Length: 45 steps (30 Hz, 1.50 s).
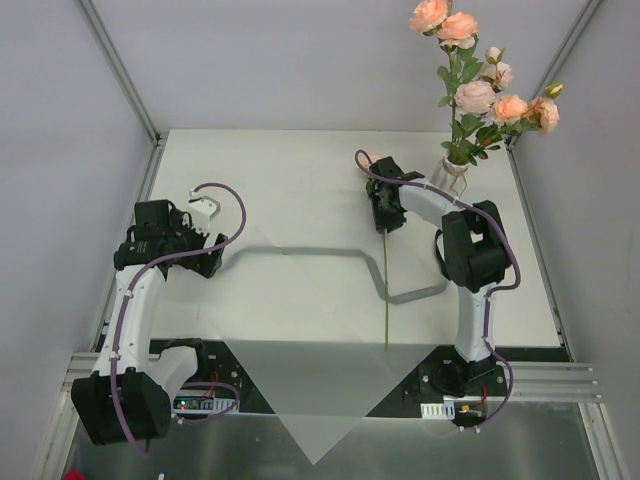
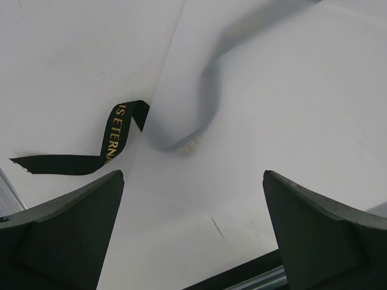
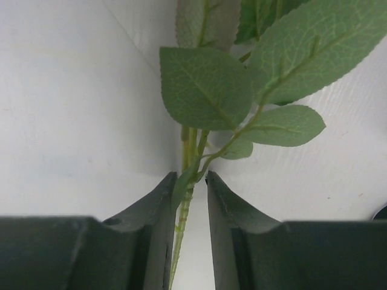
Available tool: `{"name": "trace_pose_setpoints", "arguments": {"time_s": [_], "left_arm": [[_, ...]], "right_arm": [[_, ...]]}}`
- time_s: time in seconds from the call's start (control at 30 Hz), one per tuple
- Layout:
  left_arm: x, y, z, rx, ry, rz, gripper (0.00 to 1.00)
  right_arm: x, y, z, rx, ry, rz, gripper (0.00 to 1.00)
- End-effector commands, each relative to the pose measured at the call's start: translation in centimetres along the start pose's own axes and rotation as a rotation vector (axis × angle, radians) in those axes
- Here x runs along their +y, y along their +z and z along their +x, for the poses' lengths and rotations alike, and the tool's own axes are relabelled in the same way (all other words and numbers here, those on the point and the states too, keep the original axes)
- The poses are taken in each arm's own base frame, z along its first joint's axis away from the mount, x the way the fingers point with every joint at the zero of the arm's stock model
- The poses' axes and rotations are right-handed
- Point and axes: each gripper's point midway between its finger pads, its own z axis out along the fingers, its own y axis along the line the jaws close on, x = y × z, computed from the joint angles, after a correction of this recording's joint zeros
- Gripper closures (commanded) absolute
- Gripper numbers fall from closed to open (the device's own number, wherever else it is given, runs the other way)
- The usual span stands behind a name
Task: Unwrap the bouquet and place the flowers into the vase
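Right wrist view: right jaws narrowly apart astride a leafy stem (image 3: 180,235). The left wrist and top external views show the dark ribbon (image 2: 115,133); left jaws wide apart.

Dark ribbon (image 2: 112,138) carries gold lettering; the readable part is "IS ETERNA". The rest runs off at the fold.

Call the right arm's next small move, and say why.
Probably close the right tool fully on the flower stem before any lift. Its jaws straddle the stem just below the leaves with a slim gap showing, so it doesn't look pinched yet. The stem lies flat on the table, and the vase holding the other roses stands just beyond.
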Motion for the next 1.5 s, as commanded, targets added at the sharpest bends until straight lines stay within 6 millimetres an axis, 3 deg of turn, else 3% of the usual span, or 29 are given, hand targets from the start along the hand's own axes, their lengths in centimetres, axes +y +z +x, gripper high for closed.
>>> {"name": "trace_pose_setpoints", "arguments": {"time_s": [0.0,0.07,0.2,0.3,0.37,0.47,0.5,0.57,0.6,0.67,0.7,0.77,0.8,0.87,0.9,1.07,1.13,1.23,1.47], "left_arm": [[0.1,0.0,-0.1,0.005,0.029,-0.004,0.01],[0.2,-0.1,-0.1,0.004,0.026,-0.006,0.01],[0.3,-0.3,-0.5,-0.004,0.032,-0.015,0.01],[0.5,-0.5,-0.5,-0.002,0.036,-0.024,0.01],[0.5,-0.5,-0.5,0.0,0.036,-0.025,0.01],[0.5,-0.5,-0.6,0.0,0.036,-0.023,0.01],[0.5,-0.5,-0.6,0.0,0.033,-0.021,0.01],[0.4,-0.5,-0.6,0.0,0.029,-0.016,0.01],[0.4,-0.5,-0.6,0.0,0.026,-0.016,0.01],[0.4,-0.5,-0.7,0.0,0.028,-0.016,0.01],[0.4,-0.4,-0.6,0.003,0.024,-0.016,0.01],[0.5,-0.4,-0.6,0.004,0.025,-0.015,0.01],[0.5,-0.4,-0.6,0.005,0.027,-0.016,0.01],[0.5,-0.4,-0.6,0.006,0.024,-0.016,0.01],[0.5,-0.4,-0.6,0.005,0.023,-0.014,0.01],[0.4,-0.3,-0.4,0.01,0.024,-0.011,0.01],[0.4,-0.2,-0.5,0.011,0.024,-0.006,0.01],[0.3,-0.1,-0.5,0.011,0.02,-0.001,0.01],[0.3,0.1,-0.5,0.017,0.02,0.006,0.01]], "right_arm": [[0.4,-0.2,-1.0,-0.019,0.034,-0.028,0.74],[0.4,-0.1,-1.1,-0.02,0.043,-0.039,0.78],[0.6,-0.7,-1.8,-0.043,0.064,-0.056,0.99],[0.9,-2.5,-3.3,-0.097,0.075,-0.082,0.99],[1.3,-5.2,-5.2,-0.17,0.087,-0.118,0.99],[2.1,-10.6,-8.6,-0.326,0.092,-0.191,0.99],[2.1,-13.6,-10.4,-0.427,0.094,-0.214,0.99],[3.0,-17.5,-12.2,-0.539,0.067,-0.299,0.99],[3.0,-21.2,-13.9,-0.666,0.044,-0.325,0.99],[3.2,-25.1,-15.1,-0.792,0.003,-0.369,0.99],[3.0,-29.2,-16.4,-0.932,-0.034,-0.382,0.99],[2.5,-33.5,-17.3,-1.084,-0.074,-0.381,0.99],[1.8,-37.7,-17.9,-1.245,-0.088,-0.376,0.99],[0.1,-41.9,-18.5,-1.409,-0.111,-0.3,0.99],[-1.3,-45.8,-18.8,-1.532,-0.099,-0.265,0.99],[-6.9,-54.7,-18.5,-1.776,-0.065,0.005,0.99],[-8.3,-57.1,-18.2,-1.827,-0.058,0.095,0.99],[-10.5,-58.4,-17.6,-1.853,-0.041,0.24,0.99],[-12.6,-57.8,-17.2,-1.852,-0.021,0.356,0.99]]}}
